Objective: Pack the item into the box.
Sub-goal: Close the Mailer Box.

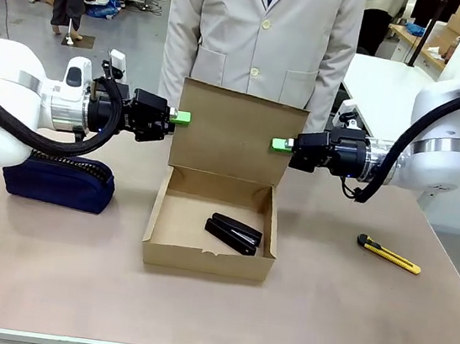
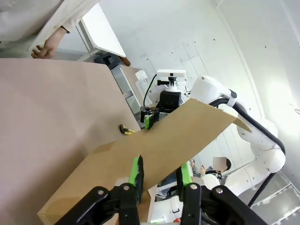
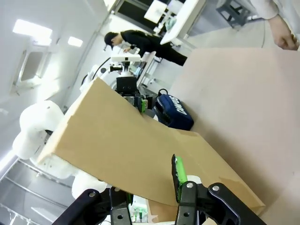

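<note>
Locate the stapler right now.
Front view: the stapler lies on the floor of the open box, toward its right, robot-side corner, below the raised lid.

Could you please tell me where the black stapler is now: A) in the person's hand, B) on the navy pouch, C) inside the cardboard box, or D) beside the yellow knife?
C: the stapler lies on the floor of the open box.
</note>
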Motion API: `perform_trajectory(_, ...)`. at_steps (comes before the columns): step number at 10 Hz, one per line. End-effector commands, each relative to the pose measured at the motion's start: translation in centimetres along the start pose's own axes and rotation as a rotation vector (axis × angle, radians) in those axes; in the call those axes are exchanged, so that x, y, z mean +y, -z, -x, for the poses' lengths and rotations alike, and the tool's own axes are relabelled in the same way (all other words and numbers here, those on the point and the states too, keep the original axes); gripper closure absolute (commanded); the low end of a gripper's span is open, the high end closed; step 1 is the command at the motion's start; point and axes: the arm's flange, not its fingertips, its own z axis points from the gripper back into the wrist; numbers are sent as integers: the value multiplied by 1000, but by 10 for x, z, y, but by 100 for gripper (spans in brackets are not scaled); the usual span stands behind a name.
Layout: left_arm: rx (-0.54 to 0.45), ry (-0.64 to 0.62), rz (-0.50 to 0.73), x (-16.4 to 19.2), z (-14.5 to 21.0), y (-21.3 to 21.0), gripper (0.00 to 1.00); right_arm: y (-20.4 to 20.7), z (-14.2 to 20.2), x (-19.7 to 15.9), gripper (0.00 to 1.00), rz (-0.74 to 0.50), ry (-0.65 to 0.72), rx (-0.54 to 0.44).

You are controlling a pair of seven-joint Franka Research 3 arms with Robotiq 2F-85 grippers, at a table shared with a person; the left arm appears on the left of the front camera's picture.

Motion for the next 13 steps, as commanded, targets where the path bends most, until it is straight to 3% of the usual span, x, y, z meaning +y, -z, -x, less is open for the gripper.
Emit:
perform_trajectory(1,18,-8,9,3,1,2,60,1,-1,-3,56,1,4,2)
perform_trajectory(5,12,-10,-2,6,3,0,60,0,1,-3,56,1,6,3)
perform_trajectory(10,-138,480,83,-9,-5,-11,60,2,3,-5,56,-129,-403,-5)
perform_trajectory(13,-55,525,133,-11,1,-13,60,0,6,-2,56,-115,-584,-29)
